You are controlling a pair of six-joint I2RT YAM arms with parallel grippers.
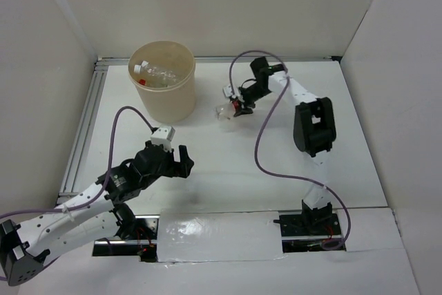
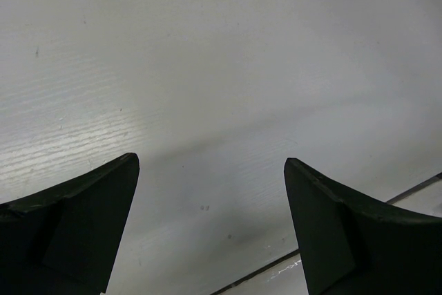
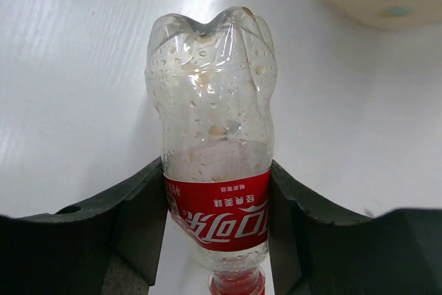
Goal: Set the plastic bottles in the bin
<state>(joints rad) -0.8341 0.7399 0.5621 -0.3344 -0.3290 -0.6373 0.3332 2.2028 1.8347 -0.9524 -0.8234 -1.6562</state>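
Right wrist view: is the right gripper (image 3: 217, 165) on anything?

Yes, it is clamped on a clear bottle (image 3: 210, 94), one finger on each side of the red label, with the red cap toward the camera.

Where is that bottle?

Just right of the bin (image 1: 162, 105), low over the bench (image 1: 228, 170). Whether it touches the bench I cannot tell. Other bottles (image 1: 157, 74) lie inside the bin.

And the left gripper (image 1: 181, 159)?

Its fingers are wide apart above the bench, on the near side of the bin.
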